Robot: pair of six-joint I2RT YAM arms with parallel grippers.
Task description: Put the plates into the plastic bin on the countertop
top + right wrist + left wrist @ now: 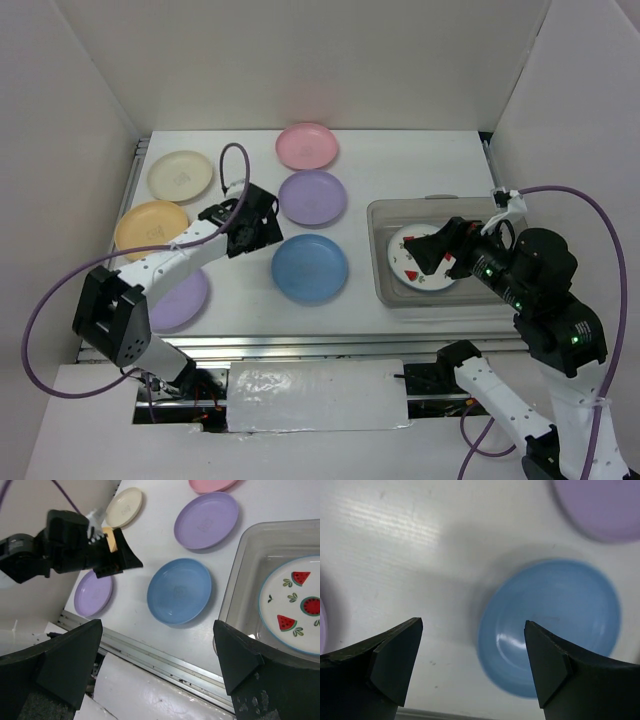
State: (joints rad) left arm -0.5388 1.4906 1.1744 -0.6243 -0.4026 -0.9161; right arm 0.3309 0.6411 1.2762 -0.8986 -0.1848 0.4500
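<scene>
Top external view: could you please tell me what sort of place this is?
Probably a robot test cell: white panel walls box in a railed countertop, with the left arm and right arm mounted at its edge.

- Left arm point(165, 262) hides part of the near lavender plate point(185, 300).
- Right gripper point(425, 255) covers part of the fruit-patterned plate point(404, 261).
- Left wrist view: far lavender plate point(600, 507) blurred, cut by the top edge.

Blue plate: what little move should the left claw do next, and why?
Probably slide the left claw a bit toward the blue plate and lower it over the plate's rim. The claw is open and empty above the countertop, and the plate lies off to one side of it, not yet in the bin.
</scene>
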